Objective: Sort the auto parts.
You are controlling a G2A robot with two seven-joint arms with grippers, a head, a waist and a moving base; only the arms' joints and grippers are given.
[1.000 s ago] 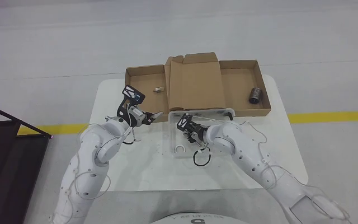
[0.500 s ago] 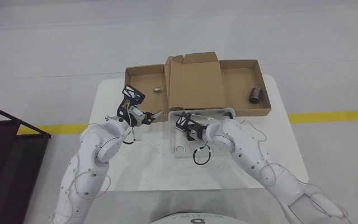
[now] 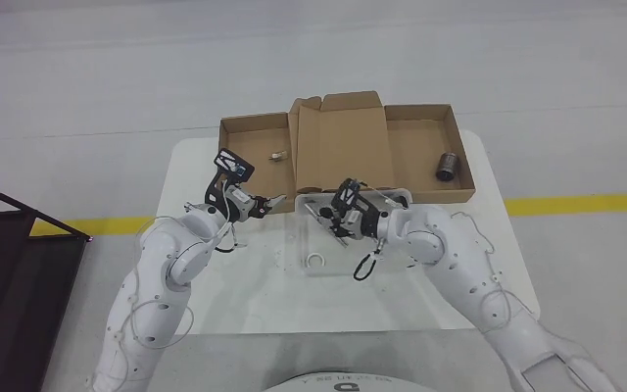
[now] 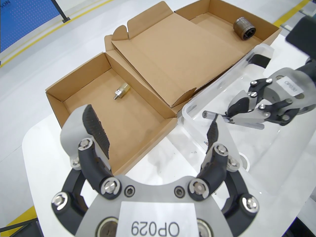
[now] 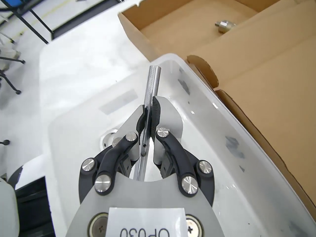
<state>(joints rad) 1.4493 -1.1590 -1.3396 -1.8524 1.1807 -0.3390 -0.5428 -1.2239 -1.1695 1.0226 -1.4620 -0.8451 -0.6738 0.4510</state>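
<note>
My left hand (image 4: 151, 117) is open and holds nothing. It hangs just in front of the cardboard box (image 4: 172, 57). Next to it, my right hand (image 5: 149, 107) pinches the shiny metal rod (image 5: 153, 80) tight. The clear tub (image 5: 222, 129) is under that hand. I think the rod goes into the box ahead.

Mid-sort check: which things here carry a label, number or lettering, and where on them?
White code label: on the left gripper base, upside down.
White code label: on the right gripper base, upside down.
White lettering: on the blue wall panel, cut off, not readable.
Cardboard box, metal rod: no print seen.
</note>
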